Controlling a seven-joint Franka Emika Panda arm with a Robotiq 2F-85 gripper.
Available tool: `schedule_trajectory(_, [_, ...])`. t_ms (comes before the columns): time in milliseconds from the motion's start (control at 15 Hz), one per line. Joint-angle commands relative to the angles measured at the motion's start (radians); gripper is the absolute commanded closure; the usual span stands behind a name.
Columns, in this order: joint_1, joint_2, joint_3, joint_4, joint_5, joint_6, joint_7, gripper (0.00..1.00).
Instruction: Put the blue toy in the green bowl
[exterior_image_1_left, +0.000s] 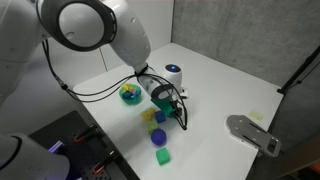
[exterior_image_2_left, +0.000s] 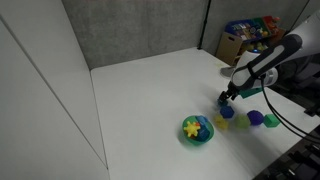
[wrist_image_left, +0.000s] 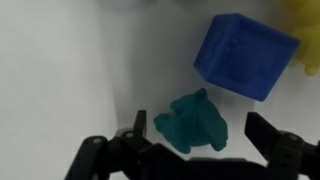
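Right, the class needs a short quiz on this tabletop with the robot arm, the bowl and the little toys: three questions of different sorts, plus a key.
1. True or false: the green bowl is empty.
2. In the wrist view, the teal piece shows: A) in the gap between the fingers of the gripper; B) inside the bowl; C) clamped and lifted.
3. Fill in: the gripper's jaws stand ___.

Key: 1 false, a yellow star lies in it; 2 A; 3 open.
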Motion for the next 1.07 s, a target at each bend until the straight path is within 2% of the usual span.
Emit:
schedule_trajectory(0, [0.002, 0.051, 0.002, 0.043, -0.060, 0.064, 0.003, 0.00])
schedule_trajectory(200, [0.016, 0.079, -0.011, 0.055, -0.102, 0.118, 0.006, 0.00])
schedule_trajectory(267, [0.021, 0.087, -0.016, 0.059, -0.115, 0.127, 0.007, 0.04])
schedule_trajectory(333, [0.022, 0.094, -0.017, 0.061, -0.126, 0.136, 0.007, 0.26])
schedule_trajectory(467, [0.026, 0.103, -0.024, 0.064, -0.139, 0.143, 0.011, 0.32])
schedule_trajectory(733, [0.025, 0.077, -0.032, 0.053, -0.146, 0.136, 0.015, 0.61])
schedule_trajectory(1000, [0.022, 0.015, -0.025, 0.024, -0.140, 0.129, 0.015, 0.71])
